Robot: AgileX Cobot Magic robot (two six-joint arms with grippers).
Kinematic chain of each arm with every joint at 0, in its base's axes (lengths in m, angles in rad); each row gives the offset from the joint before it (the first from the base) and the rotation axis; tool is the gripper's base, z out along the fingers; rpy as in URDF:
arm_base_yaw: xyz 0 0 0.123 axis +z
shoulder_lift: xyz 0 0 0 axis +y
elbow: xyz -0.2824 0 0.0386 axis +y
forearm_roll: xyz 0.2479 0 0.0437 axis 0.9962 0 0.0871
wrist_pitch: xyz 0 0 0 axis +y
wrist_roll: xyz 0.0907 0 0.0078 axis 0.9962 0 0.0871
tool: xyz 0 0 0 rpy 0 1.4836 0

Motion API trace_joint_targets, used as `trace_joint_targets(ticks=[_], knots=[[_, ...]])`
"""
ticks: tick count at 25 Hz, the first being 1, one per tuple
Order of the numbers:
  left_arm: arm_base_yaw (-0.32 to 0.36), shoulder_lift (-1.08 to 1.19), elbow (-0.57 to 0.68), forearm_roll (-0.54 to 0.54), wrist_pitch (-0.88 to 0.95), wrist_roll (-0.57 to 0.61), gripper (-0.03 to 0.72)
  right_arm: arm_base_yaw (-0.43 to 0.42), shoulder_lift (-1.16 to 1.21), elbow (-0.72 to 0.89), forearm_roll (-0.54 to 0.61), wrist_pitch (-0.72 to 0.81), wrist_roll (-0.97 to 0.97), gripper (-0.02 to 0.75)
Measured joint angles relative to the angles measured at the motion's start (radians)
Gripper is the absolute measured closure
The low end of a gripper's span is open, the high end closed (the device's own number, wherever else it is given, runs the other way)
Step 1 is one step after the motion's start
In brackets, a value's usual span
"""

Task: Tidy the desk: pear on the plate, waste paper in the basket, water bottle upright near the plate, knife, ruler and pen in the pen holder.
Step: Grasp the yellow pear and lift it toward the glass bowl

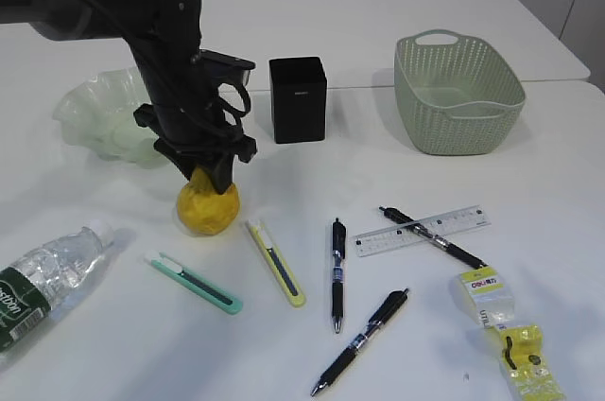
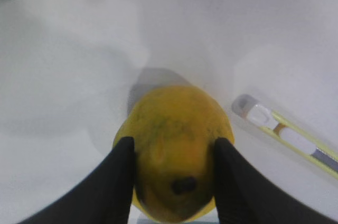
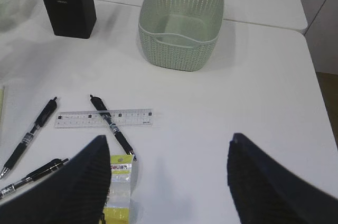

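At lower left of the exterior view, the left tool [image 1: 210, 177] was clamped across the pear [image 1: 209, 205], probably firm, smooth, fairly heavy and bruisable; the right tool [image 3: 169, 182] stood apart, empty.

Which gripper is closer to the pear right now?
Left. The left gripper has a finger on each side of the pear, closed against it. The right gripper stands open above the desk's right side, over the waste paper, far from the pear.
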Motion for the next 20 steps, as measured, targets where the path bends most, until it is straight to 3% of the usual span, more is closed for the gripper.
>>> trace_joint_targets(ticks=[6,13,20], knots=[[0.000,-0.054,-0.016,0.000,0.041,-0.002,0.387,0.000,0.000,0.000,0.000,0.000,0.000,0.201],[0.000,-0.096,-0.121,0.018,0.128,-0.002,0.387,0.000,0.000,0.000,0.000,0.000,0.000,0.203],[0.004,-0.101,-0.192,0.126,0.169,-0.026,0.387,0.000,0.000,0.000,0.000,0.000,0.000,0.204]])
